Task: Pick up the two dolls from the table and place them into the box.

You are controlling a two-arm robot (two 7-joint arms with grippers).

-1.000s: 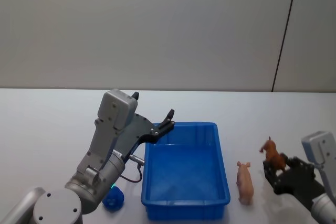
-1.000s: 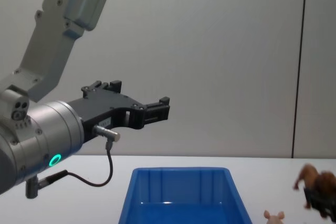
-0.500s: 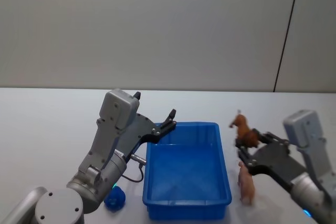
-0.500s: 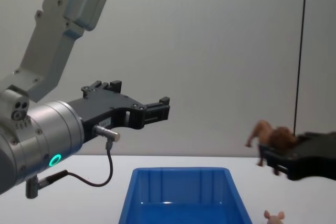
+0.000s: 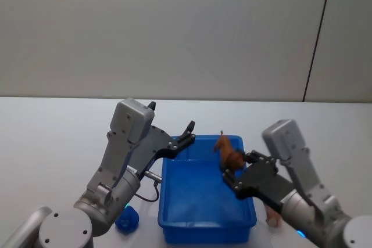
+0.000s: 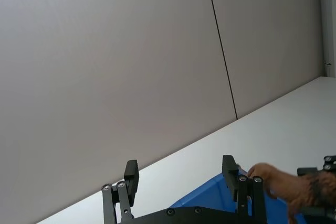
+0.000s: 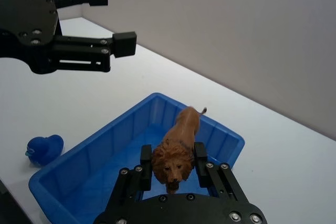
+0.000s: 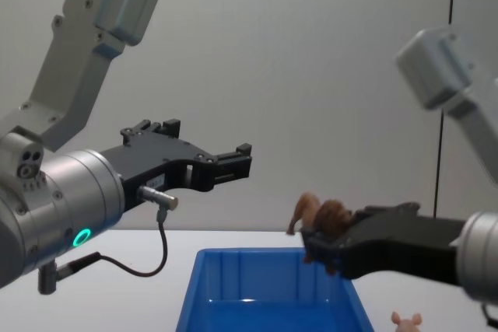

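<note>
Table (image 5: 46, 132), white, carries the blue box (image 5: 206, 225). Left gripper (image 6: 180, 174) hovers raised beside the box's far left corner, fingers spread wide. Right gripper (image 7: 173, 156) reaches over the box interior, fingers clamped on the orange-brown lion doll (image 7: 181, 129). Pink pig doll (image 5: 273, 219) lies on the table right of the box, mostly hidden behind the right arm.

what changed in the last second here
The right gripper, shut on the orange-brown toy lion, carried it up and left, to above the bright blue plastic box. The pale pink toy pig, small blue toy and open left gripper stayed put.
</note>
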